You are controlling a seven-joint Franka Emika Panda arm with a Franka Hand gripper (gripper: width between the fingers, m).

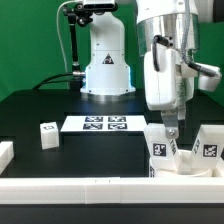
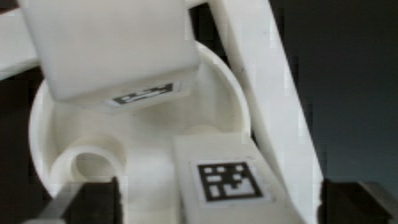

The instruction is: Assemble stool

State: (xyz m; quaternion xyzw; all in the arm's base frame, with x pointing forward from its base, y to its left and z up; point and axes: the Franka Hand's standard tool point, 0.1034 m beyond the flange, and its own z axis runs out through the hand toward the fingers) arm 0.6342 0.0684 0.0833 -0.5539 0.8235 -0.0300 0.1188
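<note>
The stool's round white seat [image 1: 178, 166] lies at the exterior view's right, beside the front rail. Two blocky white legs stand up from it, one with a tag at its near side [image 1: 159, 144] and one further right [image 1: 208, 146]. My gripper [image 1: 173, 136] reaches down around the nearer leg. In the wrist view the seat [image 2: 107, 130] fills the left and middle of the frame, and a tagged leg [image 2: 228, 180] lies between my dark fingers [image 2: 89, 200]. The gripper [image 2: 214, 205] is open, jaws wide on either side of that leg. A loose third leg [image 1: 47, 134] stands at the left.
The marker board [image 1: 105, 123] lies flat mid-table. A long white rail [image 1: 90, 186] runs along the front edge and a short one [image 1: 5, 152] sits at the left. The robot's white base [image 1: 106, 70] stands at the back.
</note>
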